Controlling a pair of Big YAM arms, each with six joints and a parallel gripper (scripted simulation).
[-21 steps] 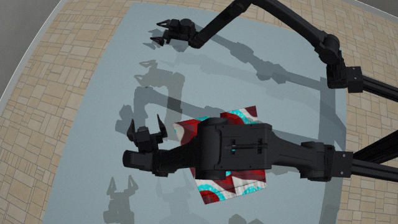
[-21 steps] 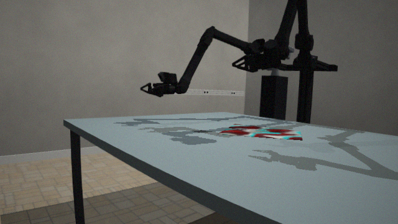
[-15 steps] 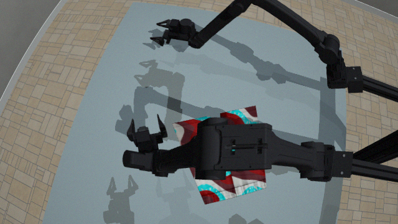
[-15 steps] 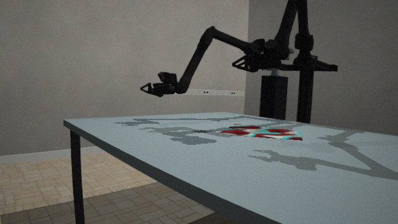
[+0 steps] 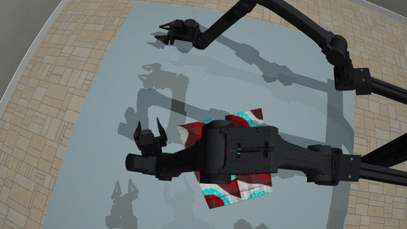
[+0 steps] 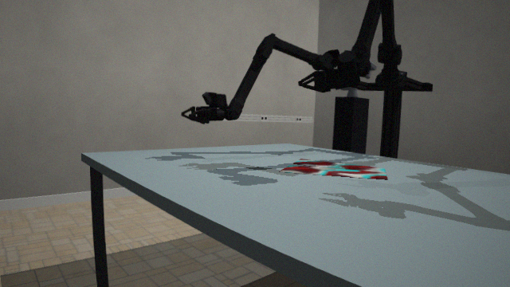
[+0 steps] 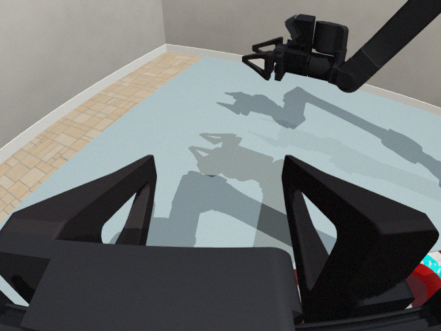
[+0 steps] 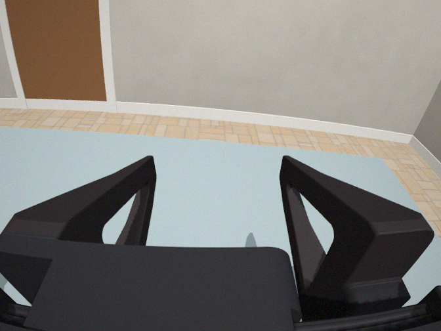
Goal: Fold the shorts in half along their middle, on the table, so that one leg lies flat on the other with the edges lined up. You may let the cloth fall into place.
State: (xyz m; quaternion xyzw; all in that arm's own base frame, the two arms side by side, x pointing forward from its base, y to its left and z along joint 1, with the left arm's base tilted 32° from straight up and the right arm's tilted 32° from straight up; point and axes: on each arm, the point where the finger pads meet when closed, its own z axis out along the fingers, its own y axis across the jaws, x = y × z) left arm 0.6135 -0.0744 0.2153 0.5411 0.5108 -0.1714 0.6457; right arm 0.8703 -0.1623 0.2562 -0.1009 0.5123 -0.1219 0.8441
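Left pincer (image 5: 148,120) (image 6: 300,83) (image 7: 218,156) and right pincer (image 5: 158,32) (image 6: 183,114) (image 7: 247,53) (image 8: 218,166) hung spread above the table (image 5: 95,159) (image 6: 279,219) (image 7: 142,124) (image 8: 213,178); the patterned shorts (image 5: 236,191) (image 6: 335,169) (image 7: 427,281) lay flat, apparently untouched, partly hidden from overhead.

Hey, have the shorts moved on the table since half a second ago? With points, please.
No. In the top view the shorts (image 5: 222,192) (image 6: 339,170) (image 7: 425,279) lie in the same place against the edges of the table (image 5: 302,207) (image 6: 279,223) (image 7: 142,121) (image 8: 213,178).
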